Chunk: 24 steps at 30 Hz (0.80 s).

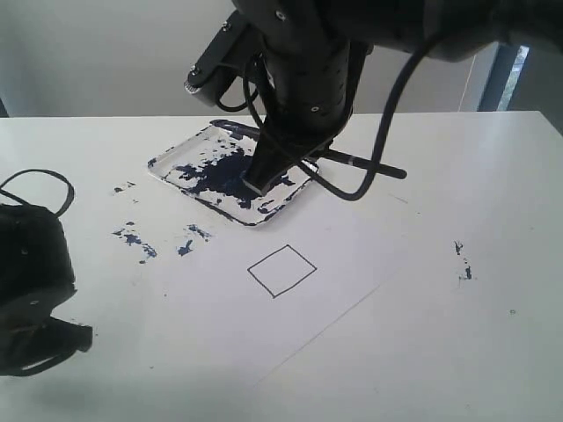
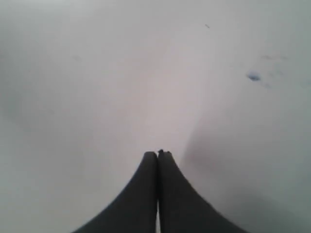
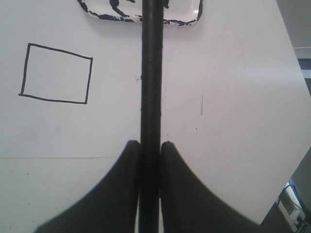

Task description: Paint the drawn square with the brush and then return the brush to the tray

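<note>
Two grippers in play, and the right gripper [image 3: 150,143] is clamping its fingers on the brush [image 3: 150,73], with the black shaft running straight out past the fingertips toward the tray [image 1: 164,167]. That gripper is hanging high above the table, short of the tray. Whether the bristles are touching paint, I can't tell. The square [image 1: 281,270] is sitting just clear of the tray, on my side of the gripper, apart from it and looking blank inside. Paint splatters [image 1: 132,236] are dotting the paper off toward the left arm. The left gripper [image 2: 157,154] is hovering well away from all that, fingers pressed together on nothing, over bare white surface.
</note>
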Each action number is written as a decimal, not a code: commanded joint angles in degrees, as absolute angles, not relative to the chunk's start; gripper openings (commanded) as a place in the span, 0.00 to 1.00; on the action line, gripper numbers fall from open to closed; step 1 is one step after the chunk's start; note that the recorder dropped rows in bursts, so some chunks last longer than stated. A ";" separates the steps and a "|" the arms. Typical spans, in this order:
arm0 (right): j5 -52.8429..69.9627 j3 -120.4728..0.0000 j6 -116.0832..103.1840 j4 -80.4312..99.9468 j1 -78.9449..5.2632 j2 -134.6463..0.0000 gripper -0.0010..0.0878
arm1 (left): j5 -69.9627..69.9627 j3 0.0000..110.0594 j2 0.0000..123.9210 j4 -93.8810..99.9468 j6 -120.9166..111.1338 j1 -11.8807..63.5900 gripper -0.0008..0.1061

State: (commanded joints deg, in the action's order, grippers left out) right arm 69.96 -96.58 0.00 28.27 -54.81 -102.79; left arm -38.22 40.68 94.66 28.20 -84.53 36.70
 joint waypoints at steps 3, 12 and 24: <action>69.96 -96.58 0.00 28.27 -54.81 -102.79 0.01 | -32.21 40.68 94.66 15.65 -84.53 36.70 0.01; 69.96 -96.58 0.00 28.27 -54.81 -102.79 0.01 | -23.60 40.68 94.66 2.09 -84.53 36.70 0.01; 69.96 -96.58 0.00 28.27 -54.81 -102.79 0.01 | -23.94 40.68 94.66 1.88 -62.92 36.70 0.01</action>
State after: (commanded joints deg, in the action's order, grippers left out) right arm 69.96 -96.58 0.00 28.27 -54.81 -102.79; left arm -23.94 40.68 94.66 1.88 -62.92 36.70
